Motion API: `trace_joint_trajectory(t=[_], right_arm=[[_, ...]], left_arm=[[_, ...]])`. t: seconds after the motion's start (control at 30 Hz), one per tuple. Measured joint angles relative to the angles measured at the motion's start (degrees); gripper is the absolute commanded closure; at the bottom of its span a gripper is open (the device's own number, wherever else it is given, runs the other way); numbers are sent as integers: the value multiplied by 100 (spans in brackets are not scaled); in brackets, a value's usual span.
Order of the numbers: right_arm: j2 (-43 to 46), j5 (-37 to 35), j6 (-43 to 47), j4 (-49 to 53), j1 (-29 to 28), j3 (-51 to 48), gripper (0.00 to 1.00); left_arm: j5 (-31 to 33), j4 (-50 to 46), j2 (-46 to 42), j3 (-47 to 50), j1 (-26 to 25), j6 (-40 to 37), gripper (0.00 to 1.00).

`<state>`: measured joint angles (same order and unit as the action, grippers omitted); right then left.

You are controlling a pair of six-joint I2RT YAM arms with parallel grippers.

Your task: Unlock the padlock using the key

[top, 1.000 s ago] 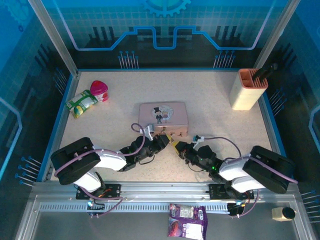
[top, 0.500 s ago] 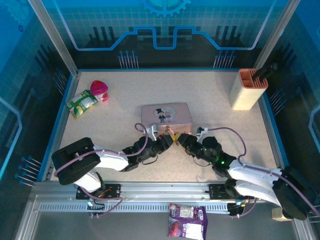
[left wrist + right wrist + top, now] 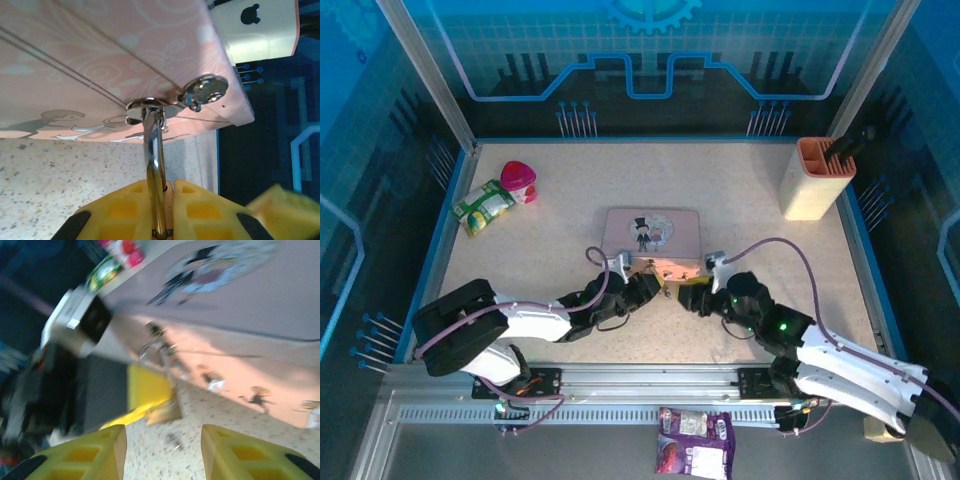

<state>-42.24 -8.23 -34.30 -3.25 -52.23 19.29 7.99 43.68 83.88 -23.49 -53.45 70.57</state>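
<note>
Step in hand, as judged: steady lock, present keyhole.
- Left claw (image 3: 165, 189) clenched on padlock (image 3: 155, 150) by thin silver shackle. Shackle threaded through hasp ring on front wall of pink tin (image 3: 650, 228).
- Right claw (image 3: 162, 436) released, fingers spread, just beside left claw (image 3: 655, 287) at its 3 o'clock.
- Key: right wrist view too blurred to place.
- Advice: hold shackle firm, don't drag tin; line key up slowly.
- Room: tin wall tight at 12 o'clock. Bare tabletop (image 3: 760, 230) at 9 o'clock. Orange-rimmed holder (image 3: 815, 180) well apart at 2 o'clock.
</note>
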Motion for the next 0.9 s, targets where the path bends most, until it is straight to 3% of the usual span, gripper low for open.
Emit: trace_joint_trajectory(t=[0.13,0.33,0.53,0.9], right_arm=[[-317,-433,1344,-476,-824,-195,57],[-1086,-901,2457,-1239,-962,-450,58],[-1690,-1025,2883,-1700,-997,-485,68],[-2371,-1285,3143,-2090,-1145,-177,67]], left_arm=[[-17,-173,-140,72,72,-2,100],[-15,-365,-330,157,118,-2,100],[-13,-424,-385,208,122,-4,100],[-24,-446,-387,227,122,-4,100]])
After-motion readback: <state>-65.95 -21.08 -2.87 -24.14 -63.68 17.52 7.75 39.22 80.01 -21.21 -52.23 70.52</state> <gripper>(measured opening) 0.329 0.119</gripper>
